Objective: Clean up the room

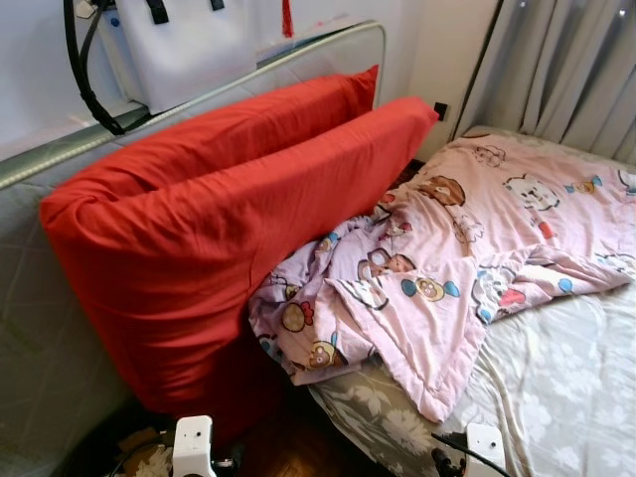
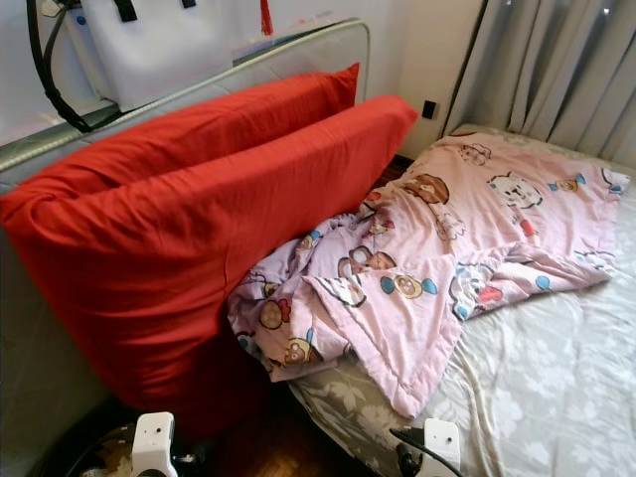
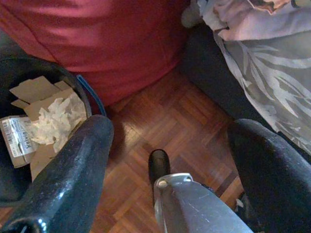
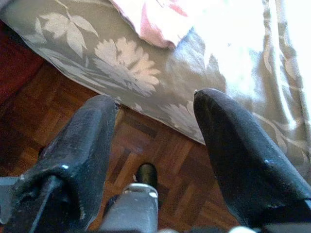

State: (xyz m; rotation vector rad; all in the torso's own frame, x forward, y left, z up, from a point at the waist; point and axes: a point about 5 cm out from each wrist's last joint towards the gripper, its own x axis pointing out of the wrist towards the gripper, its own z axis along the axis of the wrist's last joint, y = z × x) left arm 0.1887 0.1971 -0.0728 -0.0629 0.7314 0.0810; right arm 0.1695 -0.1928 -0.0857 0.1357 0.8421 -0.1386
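One big red folded cushion leans against the grey padded headboard [image 1: 40, 328]. A crumpled pink cartoon-print blanket [image 1: 447, 248] lies across the bed, one corner hanging over the near edge. Both arms hang low at the bed's near side. My left gripper [image 3: 170, 160] is open above the wooden floor, beside a black bin [image 3: 29, 126] holding paper and cardboard. My right gripper [image 4: 155, 141] is open too, over the floor at the edge of the grey floral sheet [image 4: 121, 68]. Nothing is held by either.
A white bag with black straps [image 1: 169, 50] sits on the ledge behind the headboard. Grey curtains [image 1: 566, 70] hang at the far right. The grey floral sheet [image 1: 556, 388] covers the mattress. Parquet floor [image 3: 175, 121] runs between cushion and bed.
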